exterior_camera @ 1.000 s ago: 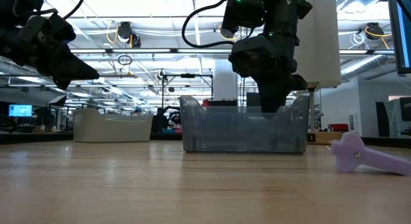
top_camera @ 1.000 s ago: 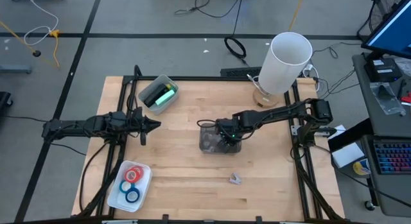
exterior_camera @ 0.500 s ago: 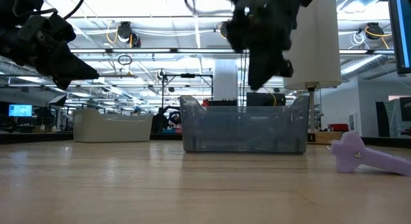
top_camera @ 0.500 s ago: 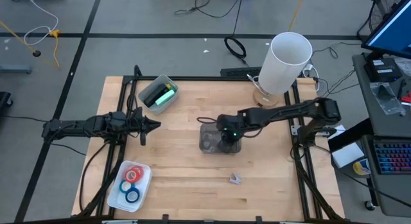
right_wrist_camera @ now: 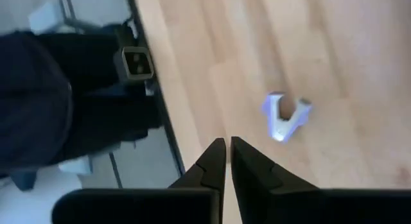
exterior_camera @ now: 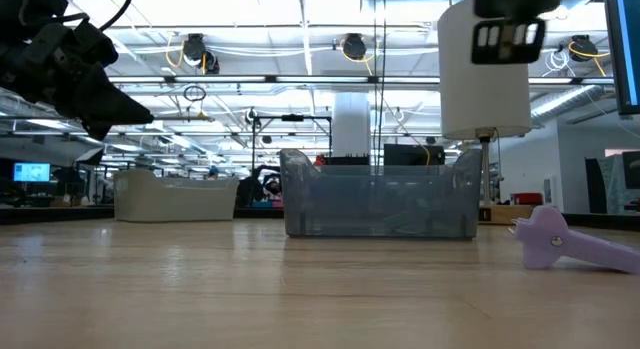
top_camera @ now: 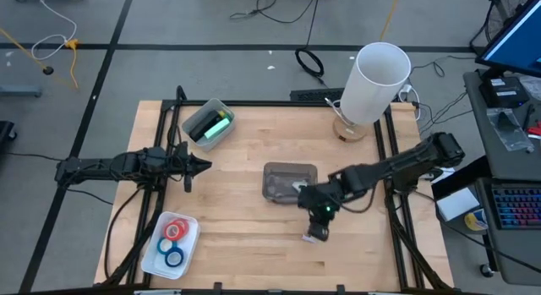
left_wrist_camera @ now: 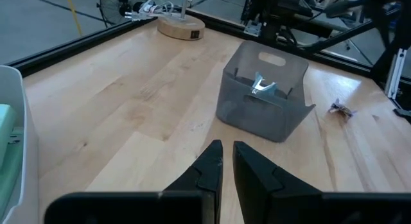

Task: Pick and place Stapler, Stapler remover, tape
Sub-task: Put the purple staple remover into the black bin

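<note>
Open lab floor all round, with a wooden table in the middle. Left arm parked at the table's left edge, left gripper unmoved over the last second, fingers together on nothing.

Right arm swung away from the grey bin, where it hung a second ago, and out towards the near edge. Right gripper now poised above the bare wood, fingers together and empty, looking obliquely down on the lilac stapler remover lying loose just ahead of the tips.

Inside the bin, a second remover already dropped. Probably one delivery finished and the next pick starting, with the fingers needing to part first.

Stapler in the clear tub at the far left; tape in the white tray, near left.
</note>
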Tool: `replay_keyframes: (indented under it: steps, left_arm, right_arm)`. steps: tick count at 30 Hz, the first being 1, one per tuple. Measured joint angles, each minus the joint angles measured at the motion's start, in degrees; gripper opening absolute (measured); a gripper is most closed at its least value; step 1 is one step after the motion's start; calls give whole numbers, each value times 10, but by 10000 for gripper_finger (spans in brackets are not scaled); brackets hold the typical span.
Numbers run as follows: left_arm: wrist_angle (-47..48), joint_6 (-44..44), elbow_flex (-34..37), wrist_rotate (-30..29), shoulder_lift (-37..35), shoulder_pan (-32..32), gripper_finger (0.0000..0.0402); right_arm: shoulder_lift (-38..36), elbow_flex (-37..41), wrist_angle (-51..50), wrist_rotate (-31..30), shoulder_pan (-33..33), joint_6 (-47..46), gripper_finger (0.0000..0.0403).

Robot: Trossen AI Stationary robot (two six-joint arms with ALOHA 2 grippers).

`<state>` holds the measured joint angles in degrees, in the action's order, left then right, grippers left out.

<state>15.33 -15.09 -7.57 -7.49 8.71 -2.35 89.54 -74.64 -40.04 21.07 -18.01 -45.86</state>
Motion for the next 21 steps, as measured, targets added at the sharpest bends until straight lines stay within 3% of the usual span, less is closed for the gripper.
replay_keyframes:
  steps: [9, 15, 21]
  left_arm:
    - [0, 4, 0, 0, 0, 0, 37]
    - [0, 4, 0, 0, 0, 0, 37]
    - [2, 1, 0, 0, 0, 0, 37]
  right_arm:
    - [11, 46, 18, -34, -27, -75, 29]
    - [11, 104, 115, 0, -27, -135, 89]
    - [11, 144, 138, 1, -24, -163, 150]
